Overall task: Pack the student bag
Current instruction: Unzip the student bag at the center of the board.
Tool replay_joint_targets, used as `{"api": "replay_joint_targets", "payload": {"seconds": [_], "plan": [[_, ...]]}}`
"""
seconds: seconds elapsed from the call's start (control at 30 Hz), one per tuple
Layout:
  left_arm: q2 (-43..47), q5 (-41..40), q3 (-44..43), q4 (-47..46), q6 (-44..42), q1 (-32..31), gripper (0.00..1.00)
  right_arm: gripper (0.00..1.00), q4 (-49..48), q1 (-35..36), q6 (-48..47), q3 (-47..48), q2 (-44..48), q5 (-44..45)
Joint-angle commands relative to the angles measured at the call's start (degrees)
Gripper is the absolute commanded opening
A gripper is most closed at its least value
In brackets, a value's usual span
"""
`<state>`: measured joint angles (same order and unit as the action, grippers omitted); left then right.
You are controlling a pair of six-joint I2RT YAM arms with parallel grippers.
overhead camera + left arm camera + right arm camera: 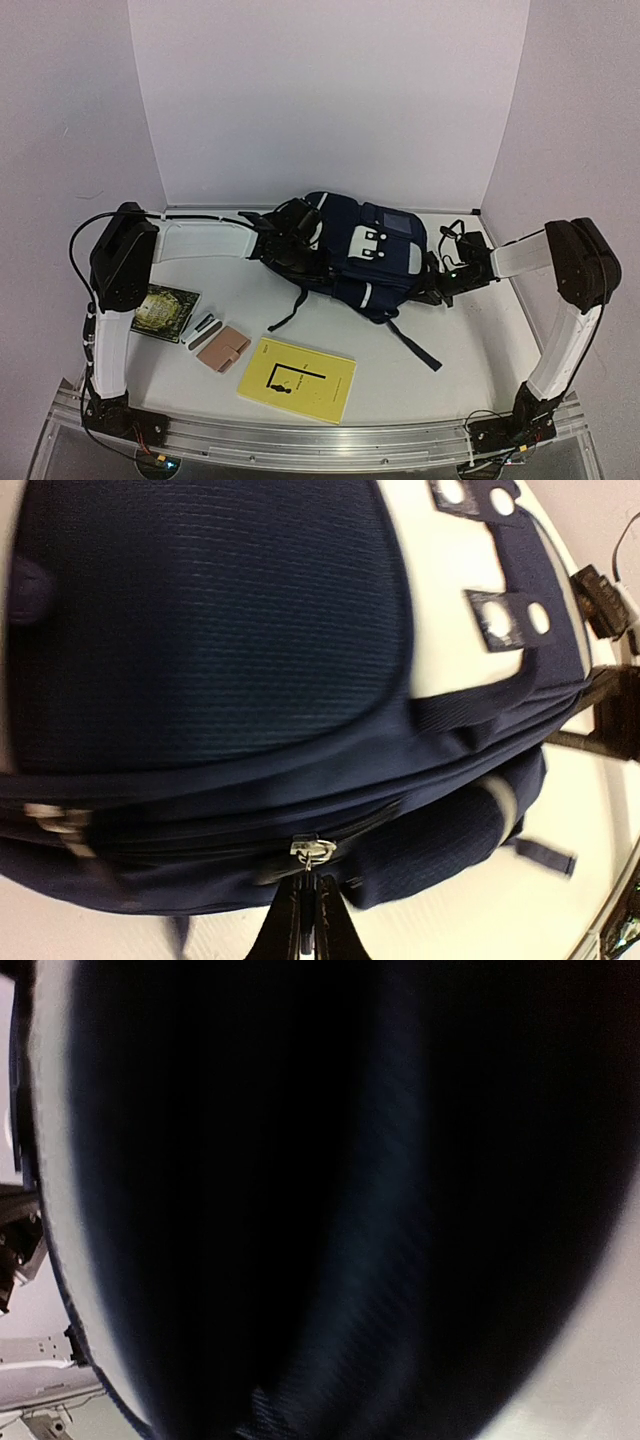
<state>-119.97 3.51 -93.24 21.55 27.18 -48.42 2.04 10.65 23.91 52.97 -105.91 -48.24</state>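
The student bag (362,250), dark navy with white trim, lies on the table between both arms. In the left wrist view the bag (210,630) fills the frame, and its silver zipper slider (313,849) sits on a zip along the lower edge. My left gripper (309,888) is shut on the zipper pull just below the slider; from above it (291,232) is at the bag's left end. My right gripper (437,277) presses against the bag's right side. Dark fabric (330,1200) fills the right wrist view and hides its fingers.
Near the front left lie a green book (166,310), a small grey stapler (204,330), a pink wallet (223,349) and a yellow book (298,378). Black straps (412,345) trail from the bag toward the front. White walls close in the back and sides.
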Motion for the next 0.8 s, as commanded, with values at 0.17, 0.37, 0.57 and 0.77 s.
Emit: {"api": "replay_joint_targets", "payload": {"seconds": [0.17, 0.37, 0.57, 0.77], "plan": [[7.00, -7.56, 3.41, 7.45, -2.83, 3.09, 0.00, 0.00, 10.04, -9.00, -10.61, 6.01, 3.46, 12.04], [6.63, -6.90, 5.01, 6.98, -4.37, 3.42, 0.00, 0.00, 13.55, -13.14, -17.79, 15.45, 0.46, 19.08], [4.44, 2.75, 2.31, 2.09, -7.85, -2.19, 0.00, 0.00, 13.75, -13.37, -14.90, 26.50, -3.85, 18.71], [1.11, 10.03, -2.54, -4.33, -6.09, -6.49, 0.00, 0.69, 16.69, -13.37, -11.74, 26.43, 0.52, 12.81]]}}
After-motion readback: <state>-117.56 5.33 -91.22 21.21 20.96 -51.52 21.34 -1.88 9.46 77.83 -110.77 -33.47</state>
